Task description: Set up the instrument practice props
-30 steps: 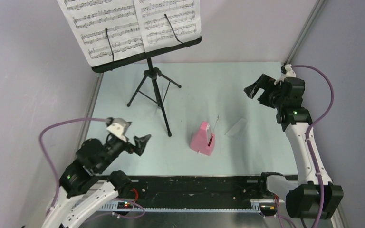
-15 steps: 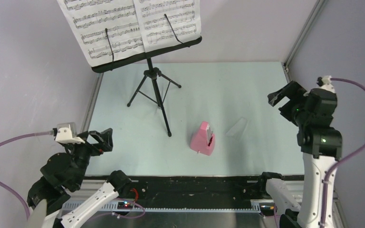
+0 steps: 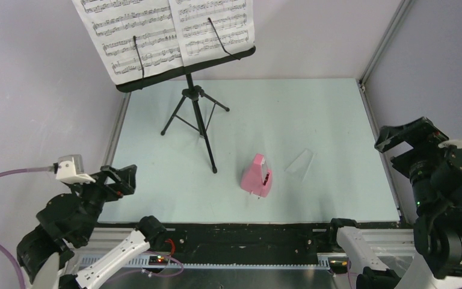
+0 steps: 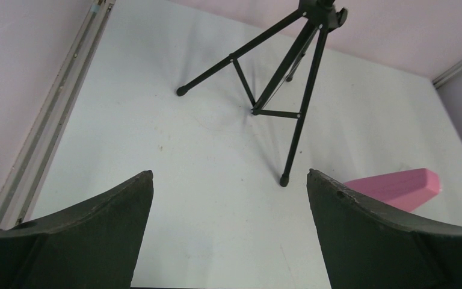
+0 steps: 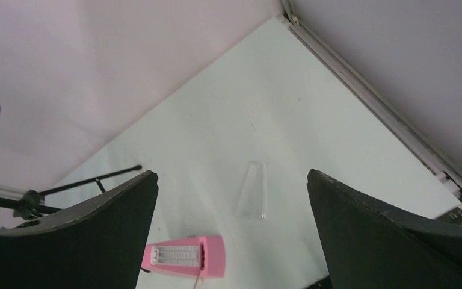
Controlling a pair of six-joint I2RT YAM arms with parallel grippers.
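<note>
A black tripod music stand (image 3: 195, 102) stood on the far left part of the pale bench (image 3: 313, 102), its three feet planted on the surface. Two white printed sheet-music pages (image 3: 156, 30) lay side by side on its desk, each with a thin black wire arm across it. Nearer the middle of the bench, to the right of the stand's closest leg and apart from it, sat a small pink pyramid metronome (image 3: 257, 176). Its clear plastic cover (image 3: 299, 161) was off and lay flat on the bench just beyond it to the right, not touching it. The left claw (image 4: 230, 173) hung over the near left corner with its dark fingers spread wide apart and nothing between them, facing the tripod legs. The right claw (image 5: 231, 174) was raised at the right edge of the bench, likewise spread wide and empty, looking down on cover and metronome.
</note>
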